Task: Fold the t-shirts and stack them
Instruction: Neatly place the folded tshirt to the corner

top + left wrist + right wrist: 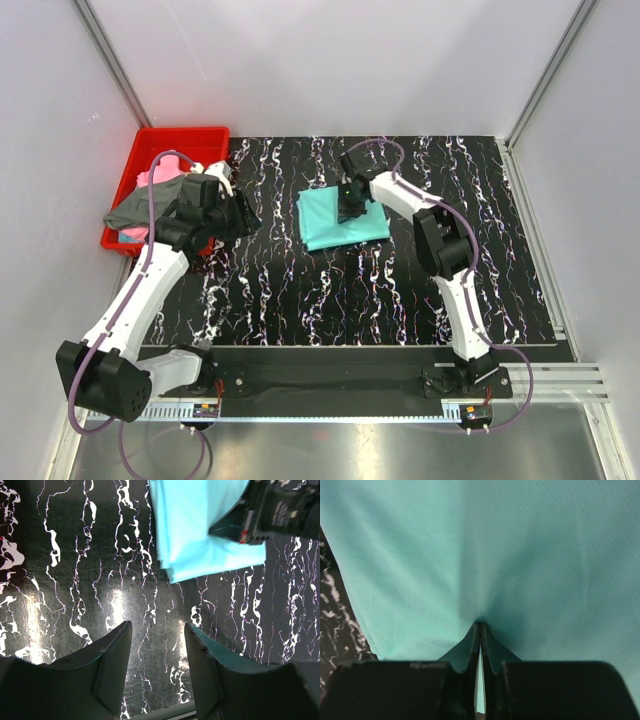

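Overhead, the right pincer (350,211) sits on the folded teal t-shirt (341,221), which lies flat on the marbled counter (300,300). The left pincer (243,215) hangs over bare counter, well apart to its left. Only this view shows the red bin (185,133) to the left of the left pincer. The pink t-shirt (152,176) is inside the bin and the dark grey t-shirt (130,210) is draped over the pink one, reaching the bin's left rim, partly hidden by the left arm. Neither jaw gap can be read from this view.

The right wrist view gives the right pincer state. Its fingers (467,647) are nearly together with a thin sliver of teal between them. The cloth puckers into a crease at the tips, so a pinch of the teal t-shirt is gripped. The shirt fills the frame ahead of the pincer, with only its left edge visible.

The left wrist view gives the left pincer state. Its fingers (112,655) are parted about halfway, with nothing between them and bare counter beneath. The teal t-shirt lies ahead and to the right, its layered folded edges showing, partly covered by the right arm. How the shirts at the bin are folded cannot be made out
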`<act>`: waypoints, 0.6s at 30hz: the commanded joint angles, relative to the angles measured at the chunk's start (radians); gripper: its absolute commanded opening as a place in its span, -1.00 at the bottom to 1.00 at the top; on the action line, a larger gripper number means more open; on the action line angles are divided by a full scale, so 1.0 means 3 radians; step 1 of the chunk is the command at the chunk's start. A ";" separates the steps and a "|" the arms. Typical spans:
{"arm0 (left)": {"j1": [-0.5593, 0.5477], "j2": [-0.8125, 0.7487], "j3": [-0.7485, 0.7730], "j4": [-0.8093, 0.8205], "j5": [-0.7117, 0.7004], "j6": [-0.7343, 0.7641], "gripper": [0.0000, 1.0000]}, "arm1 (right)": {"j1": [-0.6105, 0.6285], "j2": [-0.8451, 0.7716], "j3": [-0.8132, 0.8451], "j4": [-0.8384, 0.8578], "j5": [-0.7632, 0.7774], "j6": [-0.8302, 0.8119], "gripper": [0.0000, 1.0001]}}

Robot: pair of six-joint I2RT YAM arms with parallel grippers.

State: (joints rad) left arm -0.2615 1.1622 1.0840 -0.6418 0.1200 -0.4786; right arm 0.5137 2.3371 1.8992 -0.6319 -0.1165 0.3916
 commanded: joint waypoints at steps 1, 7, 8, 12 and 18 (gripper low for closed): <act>0.0018 -0.0054 0.0027 0.0099 0.0086 0.0010 0.03 | -0.0362 0.0089 0.0056 -0.0261 0.0189 -0.0313 -0.83; 0.0018 -0.0049 0.0027 0.0140 0.0183 -0.0015 0.03 | -0.0877 0.0186 0.0239 -0.0404 0.0199 -0.0604 -0.82; 0.0018 -0.0034 0.0022 0.0150 0.0208 -0.0021 0.04 | -0.0939 0.0222 0.0326 -0.0450 0.0194 -0.0645 -0.83; 0.0018 -0.0003 0.0007 0.0171 0.0254 -0.0021 0.04 | -0.1231 0.0482 0.0613 -0.0532 0.0225 -0.0804 -0.83; 0.0013 0.0063 0.0022 0.0222 0.0336 -0.0036 0.04 | -0.1558 0.1024 0.1553 -0.0936 0.0220 -0.1161 -0.82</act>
State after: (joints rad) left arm -0.2615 1.1656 1.0840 -0.6296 0.1837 -0.4828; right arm 0.0738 2.5420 2.2780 -0.8005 -0.1081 0.1444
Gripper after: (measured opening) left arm 0.519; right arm 0.088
